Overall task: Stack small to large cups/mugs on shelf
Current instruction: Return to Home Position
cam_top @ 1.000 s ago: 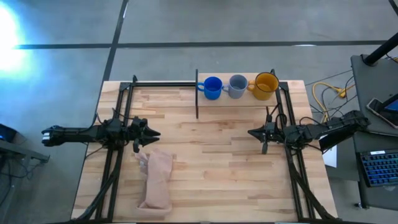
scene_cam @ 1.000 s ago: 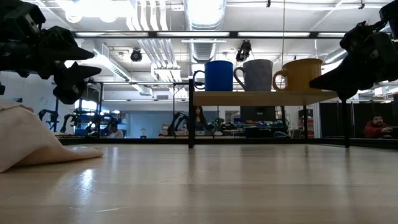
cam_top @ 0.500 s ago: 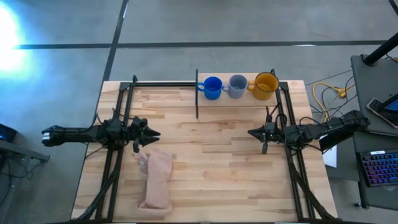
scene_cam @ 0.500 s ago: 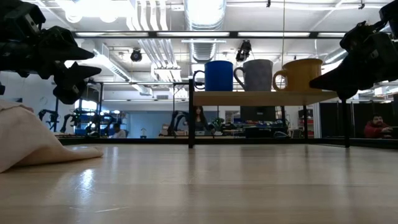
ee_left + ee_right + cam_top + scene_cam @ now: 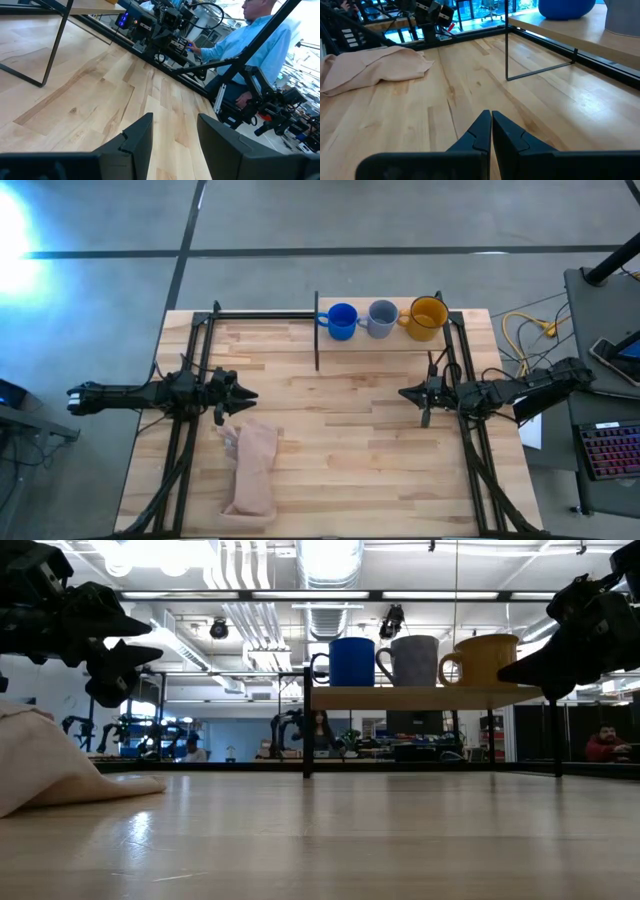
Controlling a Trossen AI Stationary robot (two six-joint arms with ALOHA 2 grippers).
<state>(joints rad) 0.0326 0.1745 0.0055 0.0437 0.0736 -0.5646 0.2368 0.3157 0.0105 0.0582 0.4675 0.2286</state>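
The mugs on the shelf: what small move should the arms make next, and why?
Probably only draw both arms back to rest. The blue mug, grey mug and yellow mug stand in a row on the shelf; the left gripper, open, and right gripper, shut, hold nothing.

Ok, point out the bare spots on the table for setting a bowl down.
The widest bare patch is the table middle, between the left end effector and right end effector, beside the cloth. Crowded: the shelf, filled along its back by three mugs.
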